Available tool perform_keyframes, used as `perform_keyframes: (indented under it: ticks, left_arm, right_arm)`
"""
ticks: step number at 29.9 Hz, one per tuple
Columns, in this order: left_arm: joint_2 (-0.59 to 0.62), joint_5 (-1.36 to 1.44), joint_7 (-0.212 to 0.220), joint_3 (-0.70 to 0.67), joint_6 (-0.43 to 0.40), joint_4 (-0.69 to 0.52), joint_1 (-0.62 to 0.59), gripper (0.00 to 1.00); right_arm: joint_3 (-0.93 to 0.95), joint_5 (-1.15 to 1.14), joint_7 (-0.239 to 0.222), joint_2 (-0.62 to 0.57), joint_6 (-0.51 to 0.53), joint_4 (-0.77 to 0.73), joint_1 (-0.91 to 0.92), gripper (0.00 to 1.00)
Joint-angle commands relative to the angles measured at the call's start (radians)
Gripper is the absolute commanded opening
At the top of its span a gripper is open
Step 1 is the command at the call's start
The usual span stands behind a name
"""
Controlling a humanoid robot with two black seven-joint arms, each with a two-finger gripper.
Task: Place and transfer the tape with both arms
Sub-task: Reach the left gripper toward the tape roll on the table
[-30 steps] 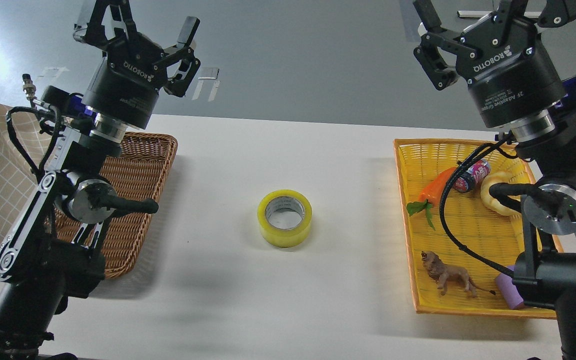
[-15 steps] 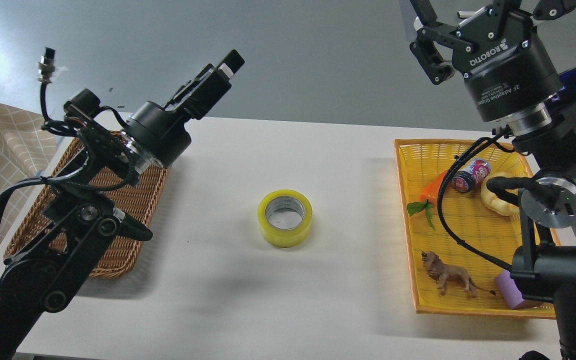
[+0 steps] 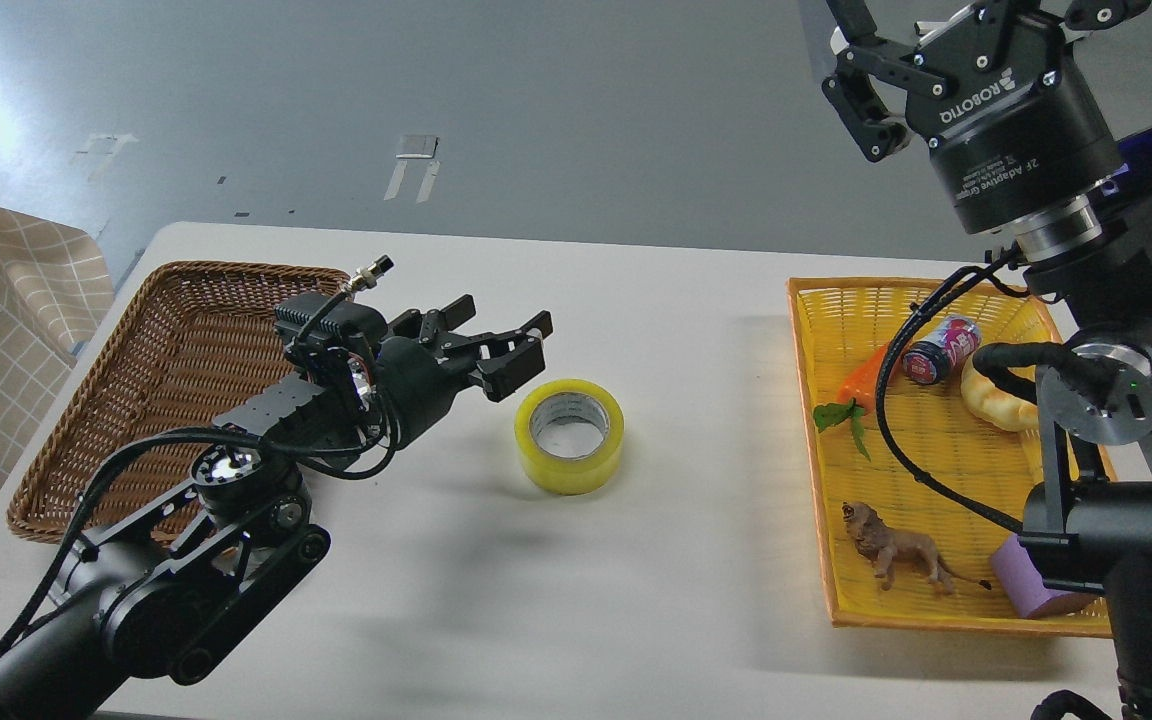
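The yellow tape roll (image 3: 570,436) with its grey-white core lies flat in the middle of the white table (image 3: 636,600). My left gripper (image 3: 504,340) is open, low over the table, just left of and slightly behind the tape, fingers pointing right towards it and not touching it. My right gripper (image 3: 966,25) is raised at the top right above the yellow basket (image 3: 816,440); its fingers are spread open and partly cut off by the top edge, and nothing is in it.
A brown wicker basket (image 3: 166,360) sits at the left, behind my left arm. The yellow basket holds a carrot toy (image 3: 861,385), a small can (image 3: 939,351), a croissant toy (image 3: 996,405), a lion figure (image 3: 896,553) and a purple block (image 3: 1026,590).
My left arm has swung down from a raised pose to low over the table, its gripper now beside the tape. The right gripper has barely moved. The tape has not moved.
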Motion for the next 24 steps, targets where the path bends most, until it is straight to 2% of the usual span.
perform_keyframes:
  ticks: [1, 17, 24]
  left_arm:
    - [-0.067, 0.0, -0.002, -0.011, -0.002, 0.003, 0.031, 0.98]
    - [-0.13, 0.0, 0.027, 0.015, 0.0, 0.112, 0.083, 0.98]
    - [-0.128, 0.0, 0.029, 0.038, 0.025, 0.185, 0.059, 0.98]
  right_arm:
    - [0.009, 0.0, 0.0, 0.0, 0.0, -0.003, 0.001, 1.0]
    - [0.036, 0.0, 0.0, 0.0, -0.003, 0.001, -0.003, 1.0]
    - [0.056, 0.0, 0.0, 0.0, -0.005, 0.005, -0.006, 1.0]
